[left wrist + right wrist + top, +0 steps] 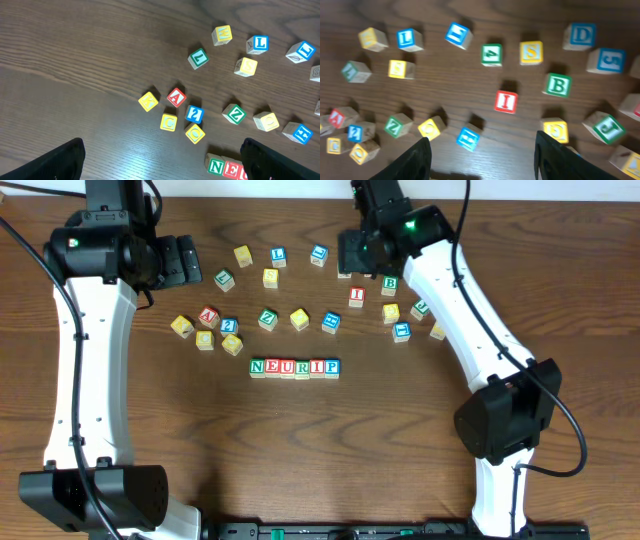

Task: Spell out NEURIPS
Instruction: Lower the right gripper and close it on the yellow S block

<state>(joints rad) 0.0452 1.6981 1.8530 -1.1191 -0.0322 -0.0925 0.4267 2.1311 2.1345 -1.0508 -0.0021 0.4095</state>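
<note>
overhead, the left arm (85,350) stretches up the left side, its left gripper (162,152) spread wide and empty above loose blocks (170,121). the neurip row (295,368) lies at centre. the right arm (470,310) reaches far forward, its right gripper (482,150) parted and empty, the yellow s block (531,52) just beyond its fingers.

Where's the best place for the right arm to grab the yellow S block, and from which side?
Come straight down from above and close the jaws on two opposite side faces of the yellow S block. It sits flat, letter up, with bare wood on every side.
</note>
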